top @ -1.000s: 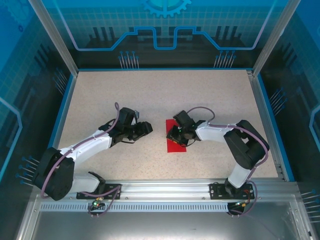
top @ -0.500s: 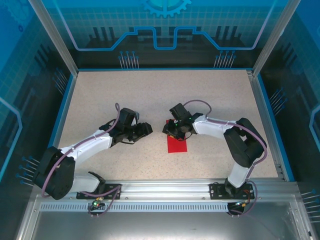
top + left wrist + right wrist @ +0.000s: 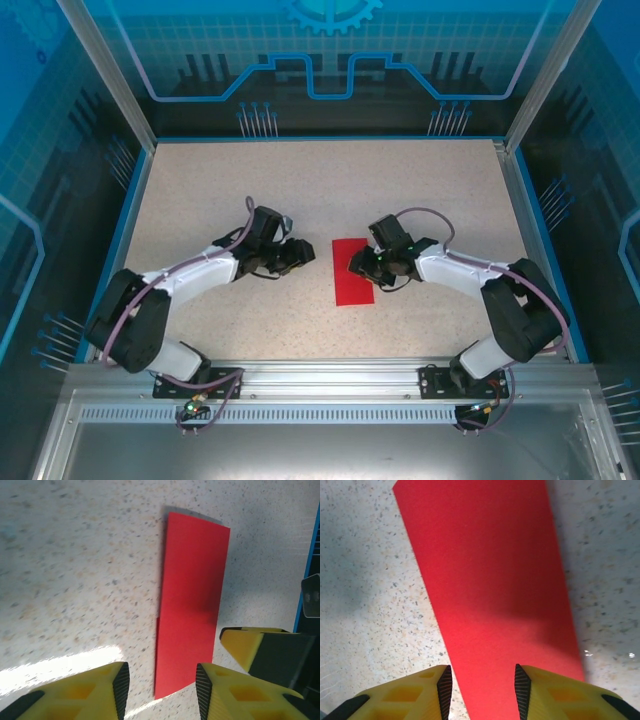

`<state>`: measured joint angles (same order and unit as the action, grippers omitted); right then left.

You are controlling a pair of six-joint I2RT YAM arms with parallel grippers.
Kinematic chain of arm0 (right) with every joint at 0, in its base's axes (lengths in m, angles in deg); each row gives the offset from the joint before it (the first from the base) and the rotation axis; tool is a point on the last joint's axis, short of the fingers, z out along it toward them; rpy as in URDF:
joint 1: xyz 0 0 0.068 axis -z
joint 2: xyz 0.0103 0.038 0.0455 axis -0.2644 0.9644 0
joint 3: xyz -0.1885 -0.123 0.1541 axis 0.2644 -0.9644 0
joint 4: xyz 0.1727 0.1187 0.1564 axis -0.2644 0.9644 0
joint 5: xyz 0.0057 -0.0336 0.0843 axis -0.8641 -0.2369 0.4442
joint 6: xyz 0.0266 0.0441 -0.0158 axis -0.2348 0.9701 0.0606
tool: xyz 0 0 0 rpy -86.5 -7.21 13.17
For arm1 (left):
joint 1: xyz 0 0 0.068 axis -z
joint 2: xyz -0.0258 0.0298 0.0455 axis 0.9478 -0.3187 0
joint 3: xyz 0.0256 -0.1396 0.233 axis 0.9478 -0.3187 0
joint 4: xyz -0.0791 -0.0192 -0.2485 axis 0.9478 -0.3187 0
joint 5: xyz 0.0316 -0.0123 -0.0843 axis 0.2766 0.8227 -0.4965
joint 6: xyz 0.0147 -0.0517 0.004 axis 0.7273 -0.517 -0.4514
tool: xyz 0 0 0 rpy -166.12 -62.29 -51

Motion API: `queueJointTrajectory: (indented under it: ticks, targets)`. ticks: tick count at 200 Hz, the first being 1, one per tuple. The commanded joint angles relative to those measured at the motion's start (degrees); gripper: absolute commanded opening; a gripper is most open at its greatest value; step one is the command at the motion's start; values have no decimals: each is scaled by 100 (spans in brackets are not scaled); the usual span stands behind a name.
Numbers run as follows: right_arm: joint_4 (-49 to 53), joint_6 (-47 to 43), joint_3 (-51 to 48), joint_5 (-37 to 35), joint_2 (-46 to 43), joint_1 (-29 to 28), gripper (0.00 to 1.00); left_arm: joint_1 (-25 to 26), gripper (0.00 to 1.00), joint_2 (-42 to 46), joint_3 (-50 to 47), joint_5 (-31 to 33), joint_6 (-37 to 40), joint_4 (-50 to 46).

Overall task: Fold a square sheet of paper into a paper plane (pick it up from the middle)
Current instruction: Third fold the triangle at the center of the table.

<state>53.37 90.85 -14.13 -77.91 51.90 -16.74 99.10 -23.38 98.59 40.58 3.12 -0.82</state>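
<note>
Jaws both gape empty — right pair is still over the red paper (image 3: 350, 276), left pair farther off.

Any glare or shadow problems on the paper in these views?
Left wrist: bright glare patch on the table at lower left, soft shadow across the paper's middle. Right wrist: darker shadow band over the paper's far half, tiny glints on the table at right. Top: even light, paper sharp, no glare on it.
</note>
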Motion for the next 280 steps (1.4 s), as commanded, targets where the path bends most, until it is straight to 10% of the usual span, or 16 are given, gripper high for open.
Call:
queueJointTrajectory:
  ticks: [1,122,280]
  targets:
    - [-27,-508,-155,211,-110,98,40,180,40,-319,398,-236,218,200]
    - [-209,-803,-973,504,-649,793,47,614,31,-2318,1803,-792,187,388]
    - [-276,-1297,-720,992,-118,834,54,625,25,-2815,1535,-397,193,364]
